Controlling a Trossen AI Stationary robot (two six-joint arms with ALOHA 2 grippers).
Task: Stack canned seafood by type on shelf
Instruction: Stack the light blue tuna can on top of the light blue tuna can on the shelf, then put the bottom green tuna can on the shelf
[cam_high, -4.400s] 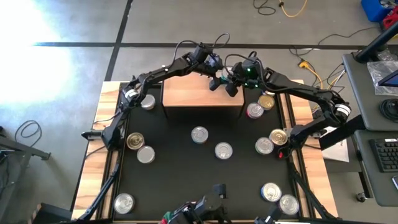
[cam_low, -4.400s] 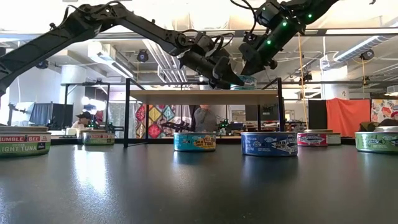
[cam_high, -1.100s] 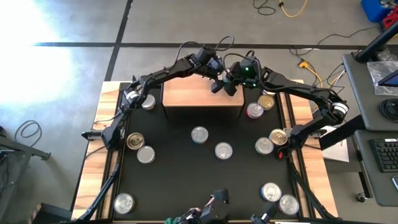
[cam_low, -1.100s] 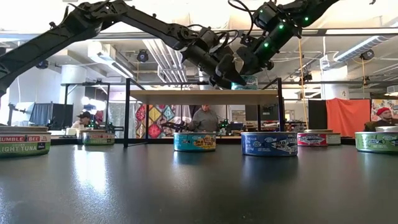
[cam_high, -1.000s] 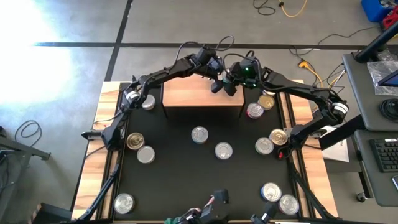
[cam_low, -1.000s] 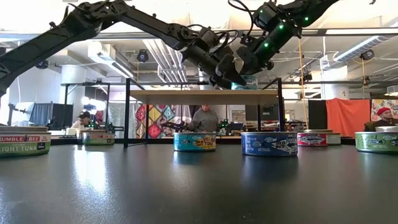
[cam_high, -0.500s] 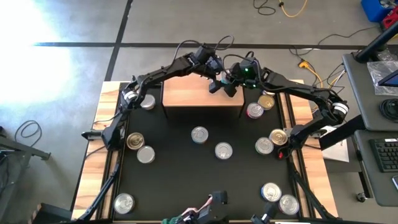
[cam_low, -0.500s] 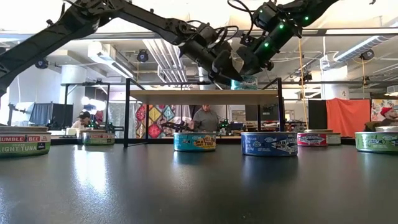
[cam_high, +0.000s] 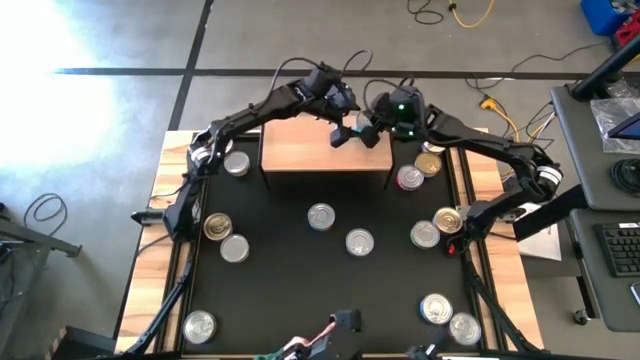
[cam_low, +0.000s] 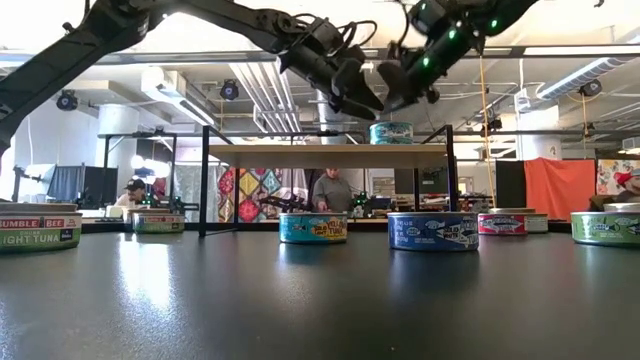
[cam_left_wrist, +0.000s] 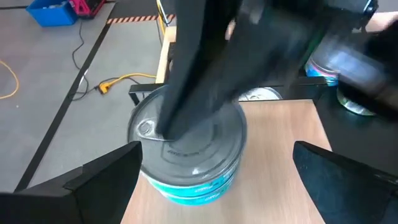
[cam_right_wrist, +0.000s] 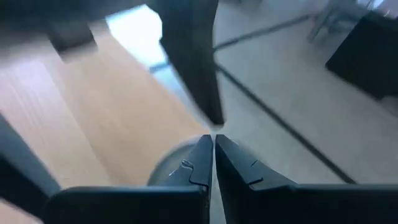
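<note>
Low view: teal-label can sits alone on shelf, toward its right end, upright, nothing touching it. L gripper hangs above and just left of can, jaws spread wide, empty. R gripper hovers close beside it, above can, jaws pinched fully together, holding nothing. Other cans on black table below, incl. silver-lid can and gold-lid can, close together.

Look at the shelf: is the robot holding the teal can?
No, the teal can sits alone on the shelf, with both tools above it.
</note>
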